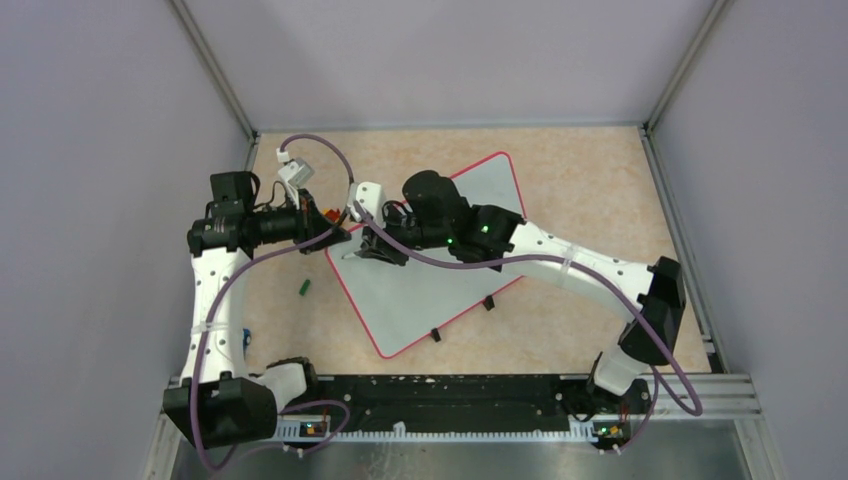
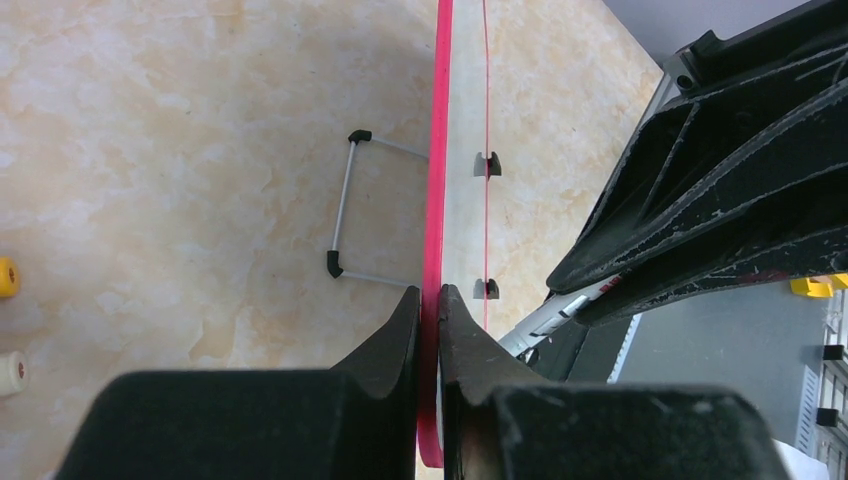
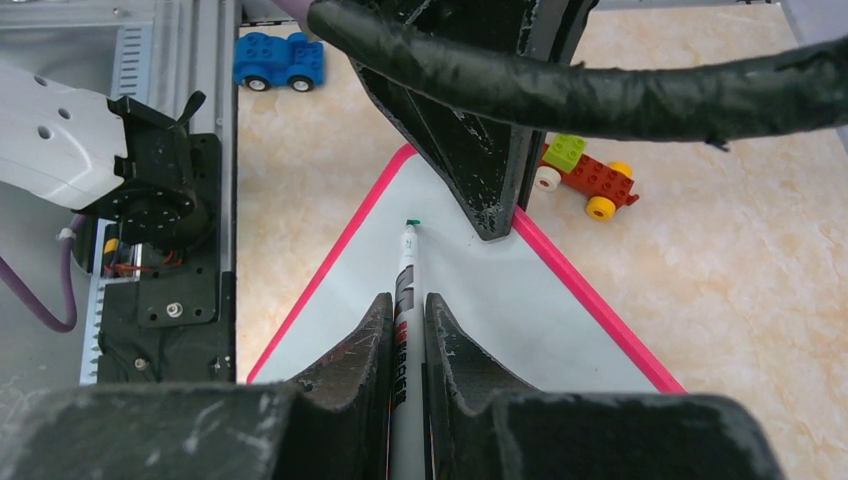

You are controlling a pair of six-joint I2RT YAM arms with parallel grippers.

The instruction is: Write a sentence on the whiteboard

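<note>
The whiteboard (image 1: 440,290) lies tilted on the tan table, white with a thin red rim (image 2: 438,150). My left gripper (image 2: 430,300) is shut on the rim at the board's left corner (image 1: 335,238). My right gripper (image 3: 408,305) is shut on a white marker (image 3: 407,270), whose green tip (image 3: 411,222) sits at the board surface (image 3: 480,310) near that same corner. In the top view my right gripper (image 1: 365,245) hangs over the board's upper left part. The sentence is out of view; the board surface that shows is plain white.
A green marker cap (image 1: 304,287) lies on the table left of the board. A blue toy car (image 3: 280,60) and a red brick vehicle (image 3: 585,178) stand near the corner. The board's wire stand (image 2: 345,210) and small black feet (image 1: 436,334) stick out.
</note>
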